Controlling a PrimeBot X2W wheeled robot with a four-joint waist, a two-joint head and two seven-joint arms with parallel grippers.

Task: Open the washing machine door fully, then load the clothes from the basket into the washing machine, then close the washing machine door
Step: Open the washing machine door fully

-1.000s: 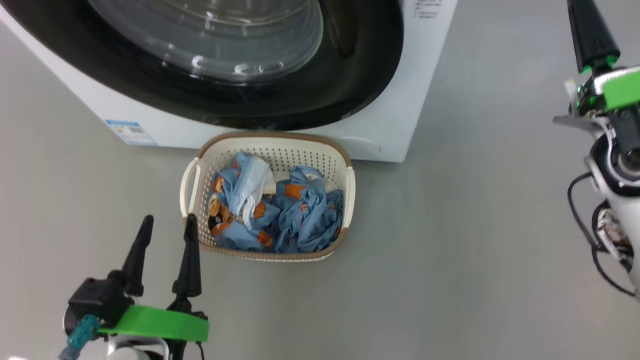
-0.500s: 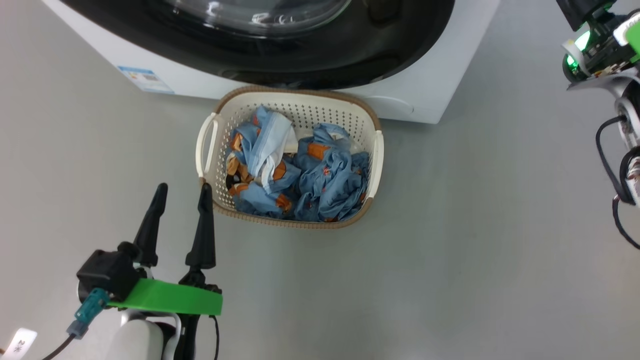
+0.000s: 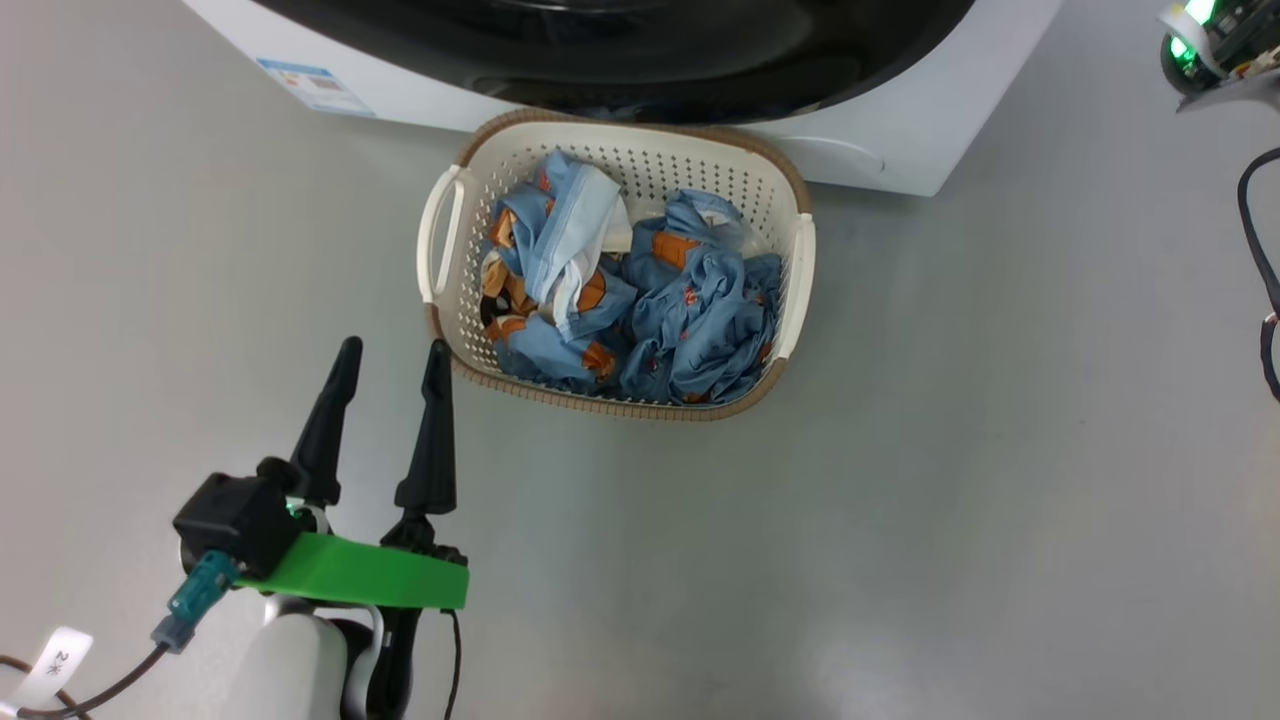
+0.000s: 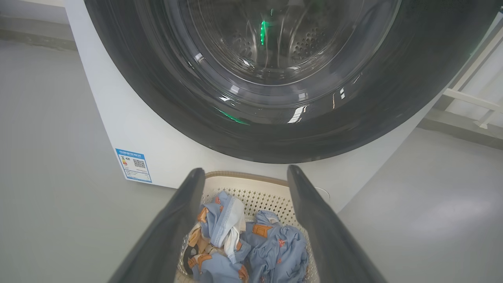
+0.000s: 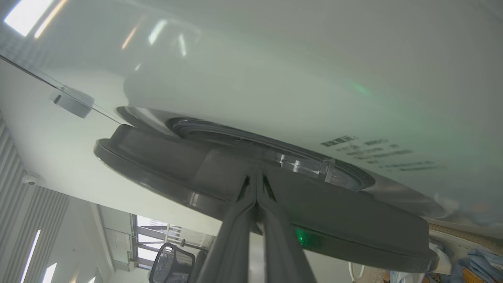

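Observation:
The washing machine stands white along the top of the head view, with the black rim of the washing machine door above the basket. The basket sits on the floor against the machine's front, full of the clothes, crumpled blue with orange prints. My left gripper is open and empty, just left of the basket's near corner. In the left wrist view the door looms over the basket. My right gripper is shut, its tips against the edge of the door, which stands slightly off the white front.
Bare grey floor spreads right of and in front of the basket. A blue label marks the machine's lower left corner. My right arm's wrist and its black cable fill the right edge. A white rail stands beside the machine.
The head camera has shifted, so the machine and basket now sit higher and further right. My right gripper's fingers have left the top right corner. Both grippers keep their state.

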